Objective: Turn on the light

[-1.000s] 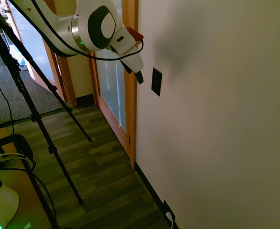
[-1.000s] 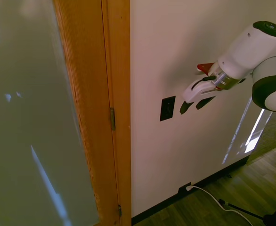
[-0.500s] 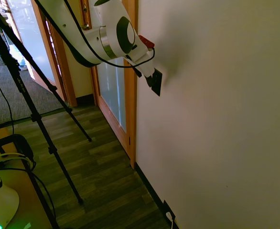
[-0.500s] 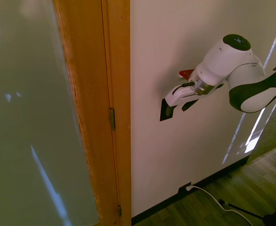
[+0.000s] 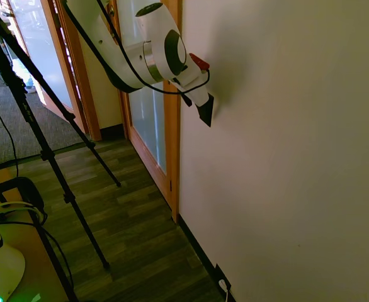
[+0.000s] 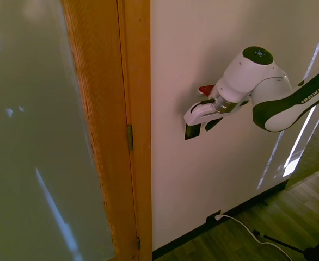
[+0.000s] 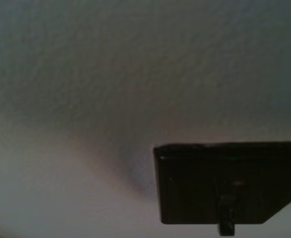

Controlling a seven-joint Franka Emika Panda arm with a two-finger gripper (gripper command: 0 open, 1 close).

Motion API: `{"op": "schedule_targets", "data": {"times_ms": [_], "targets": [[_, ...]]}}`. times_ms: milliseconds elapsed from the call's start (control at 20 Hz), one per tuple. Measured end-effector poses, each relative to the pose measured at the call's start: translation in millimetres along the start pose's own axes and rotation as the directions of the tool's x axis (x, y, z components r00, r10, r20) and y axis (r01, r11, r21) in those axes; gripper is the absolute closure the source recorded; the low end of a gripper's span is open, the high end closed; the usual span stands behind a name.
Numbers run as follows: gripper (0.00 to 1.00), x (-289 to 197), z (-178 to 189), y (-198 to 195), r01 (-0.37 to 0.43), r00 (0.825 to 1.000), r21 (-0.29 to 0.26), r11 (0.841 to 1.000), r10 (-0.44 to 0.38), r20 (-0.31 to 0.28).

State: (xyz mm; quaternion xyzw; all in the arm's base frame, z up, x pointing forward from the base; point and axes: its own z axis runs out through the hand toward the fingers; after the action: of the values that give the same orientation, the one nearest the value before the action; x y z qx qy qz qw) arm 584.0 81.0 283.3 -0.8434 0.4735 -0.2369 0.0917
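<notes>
The light itself is out of view; only its switch shows. The switch is a small black upright plate on the cream wall, right of the wooden door frame, also seen as switch. My gripper is pressed up against the plate and covers its upper part; its two dark fingers stand slightly apart, open, holding nothing. In the first exterior view the gripper comes in from the left and touches the plate. The wrist view shows the plate close up, with a small toggle on it.
A wooden door frame with a frosted glass door stands just beside the switch. Low on the wall, a black outlet plate holds a white plug. Dark wood floor lies below.
The arm has swung toward the wall. The gripper went from hanging beside the switch plate to lying over it, hiding its upper part.
</notes>
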Motion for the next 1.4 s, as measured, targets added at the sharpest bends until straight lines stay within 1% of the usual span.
{"op": "schedule_targets", "data": {"times_ms": [400,750,1050,1400], "targets": [[1.0,0.3,13.2,0.4,-0.005,1.0,-0.016,1.0,0.005,0.006],[1.0,6.3,15.1,-8.4,-0.01,1.0,-0.006,1.0,0.01,-0.003],[1.0,7.2,26.2,-7.1,-0.018,1.0,-0.02,1.0,0.018,0.002],[1.0,7.8,27.6,-7.0,-0.029,1.0,-0.021,0.999,0.029,0.002]]}}
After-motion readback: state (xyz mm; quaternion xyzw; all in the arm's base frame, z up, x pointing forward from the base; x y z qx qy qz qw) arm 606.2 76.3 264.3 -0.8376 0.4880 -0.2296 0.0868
